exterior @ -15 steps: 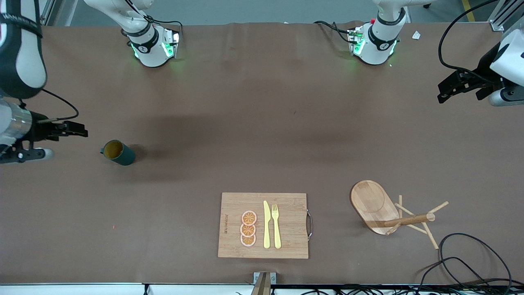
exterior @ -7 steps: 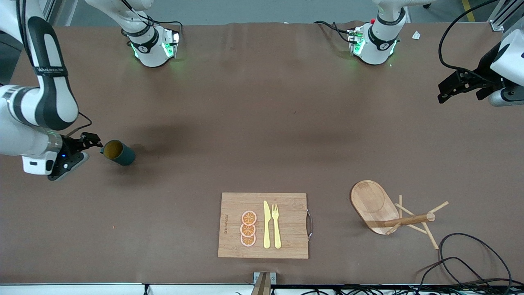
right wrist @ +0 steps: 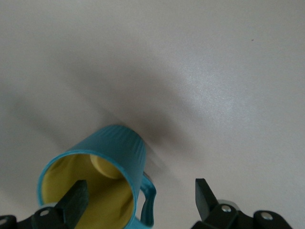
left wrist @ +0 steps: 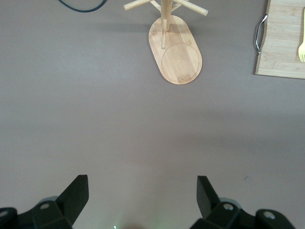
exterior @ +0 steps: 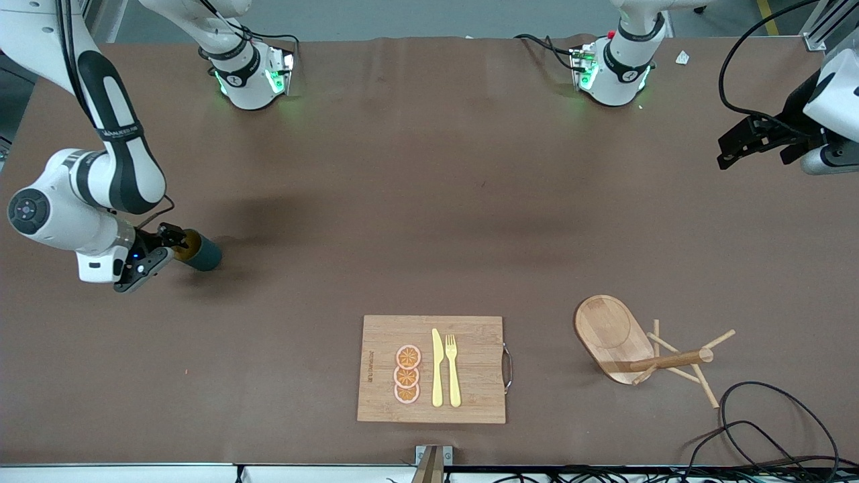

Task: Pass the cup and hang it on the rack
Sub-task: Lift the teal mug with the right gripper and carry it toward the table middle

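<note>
The dark teal cup (exterior: 201, 252) stands upright toward the right arm's end of the table, its yellow mouth facing my right gripper (exterior: 176, 240). In the right wrist view the cup (right wrist: 107, 157) fills the lower part. My right gripper (right wrist: 139, 199) is open: one finger sits inside the mouth, the other outside past the loop handle (right wrist: 148, 202). The wooden rack (exterior: 614, 332) stands toward the left arm's end, nearer to the front camera. My left gripper (exterior: 728, 155) waits open and empty, high over that end. It shows in its own view (left wrist: 141, 191), as does the rack (left wrist: 178, 57).
A bamboo cutting board (exterior: 382, 335) with a yellow knife, a fork and orange slices lies near the front edge; it also shows in the left wrist view (left wrist: 283, 43). A black cable (exterior: 772, 416) loops beside the rack.
My right arm has swung in and lowered toward the cup; its gripper now reaches the cup's mouth. The cup, the rack and the left arm have not moved.
</note>
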Controlling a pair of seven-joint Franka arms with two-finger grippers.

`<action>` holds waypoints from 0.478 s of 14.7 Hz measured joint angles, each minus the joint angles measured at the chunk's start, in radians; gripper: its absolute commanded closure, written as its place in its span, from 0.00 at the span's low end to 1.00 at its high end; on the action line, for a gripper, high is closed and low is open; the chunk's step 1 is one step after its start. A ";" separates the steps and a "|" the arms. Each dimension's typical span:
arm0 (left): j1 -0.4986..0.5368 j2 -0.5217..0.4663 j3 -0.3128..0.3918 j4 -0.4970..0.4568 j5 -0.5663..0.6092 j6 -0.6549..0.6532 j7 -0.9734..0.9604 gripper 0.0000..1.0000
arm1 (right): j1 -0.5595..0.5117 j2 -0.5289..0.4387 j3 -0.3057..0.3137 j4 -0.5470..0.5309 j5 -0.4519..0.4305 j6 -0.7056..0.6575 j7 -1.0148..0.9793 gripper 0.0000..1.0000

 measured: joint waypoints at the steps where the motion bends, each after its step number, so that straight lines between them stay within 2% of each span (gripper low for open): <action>1: 0.000 0.000 0.000 0.000 0.000 0.000 0.000 0.00 | 0.000 0.010 0.001 -0.015 0.000 0.029 -0.007 0.36; 3: 0.000 0.000 0.000 0.000 0.000 0.000 0.000 0.00 | 0.000 0.029 0.001 -0.033 0.000 0.066 -0.040 0.81; 4: 0.000 0.000 0.000 0.000 0.000 0.000 0.000 0.00 | 0.000 0.037 0.001 -0.035 0.000 0.077 -0.050 0.97; 7: 0.000 0.000 0.000 0.000 0.000 0.000 0.000 0.00 | 0.000 0.042 0.001 -0.035 0.000 0.082 -0.059 1.00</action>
